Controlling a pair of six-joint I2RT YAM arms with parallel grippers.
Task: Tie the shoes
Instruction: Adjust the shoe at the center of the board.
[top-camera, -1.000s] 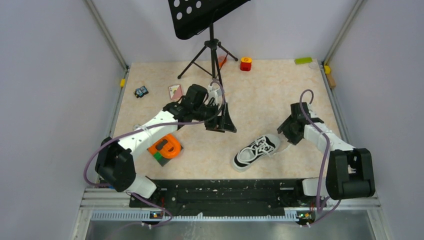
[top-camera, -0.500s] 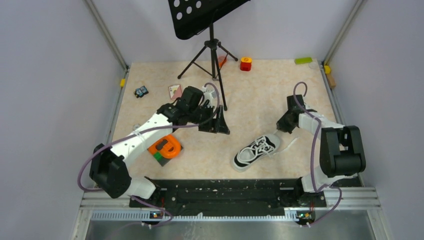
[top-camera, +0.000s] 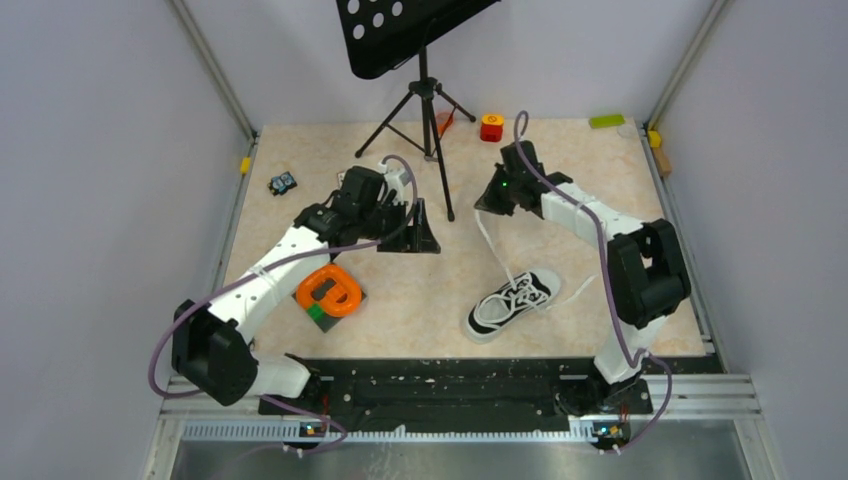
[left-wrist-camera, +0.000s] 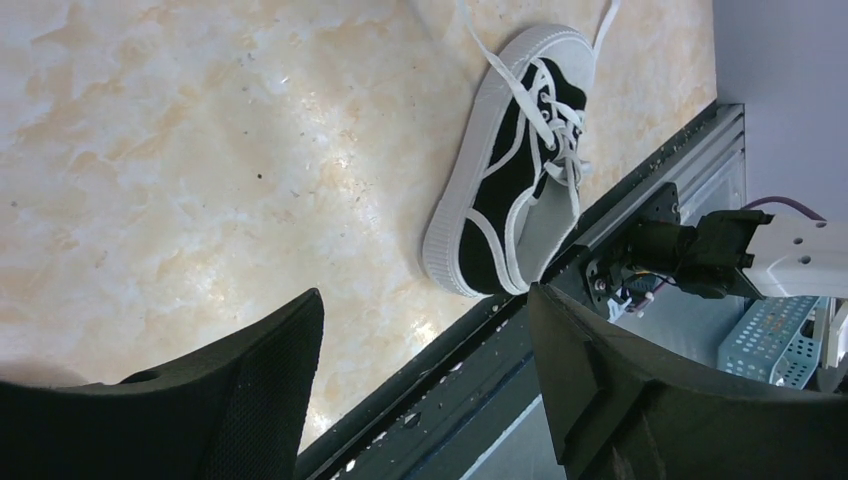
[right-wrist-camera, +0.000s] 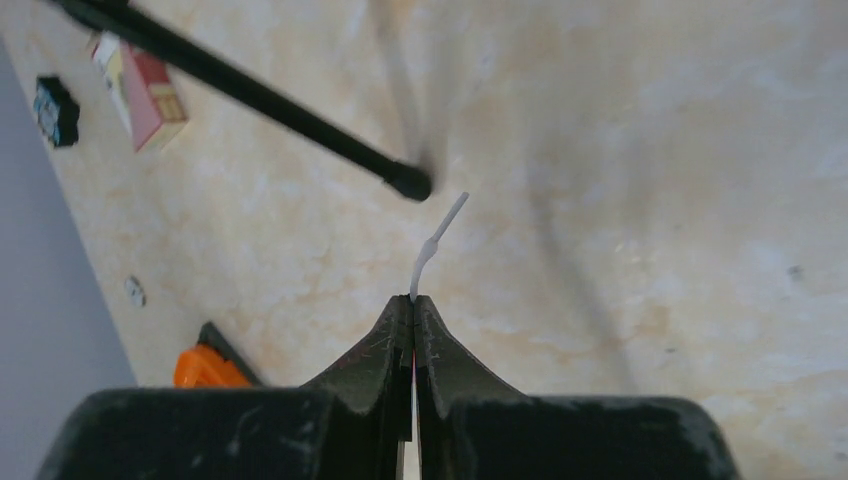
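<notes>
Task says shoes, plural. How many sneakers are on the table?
1: black sneaker near the front edge of the table, right of centre. No second one shows in any view.

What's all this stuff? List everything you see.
sneaker: one, black with white sole, table's near right.
lace: one, white, running from sneaker to right hand.
music stand: one, black, far middle.
block: one, red and yellow, far edge.
flat piece: one, green, far right corner.
round item: one, orange, near left.
card: one, pink, left of stand.
small item: one, black and blue, far left.
table: one, beige marbled, under everything.
left hand: one, black, open, beside stand's foot.
right hand: one, black, shut on lace.
</notes>
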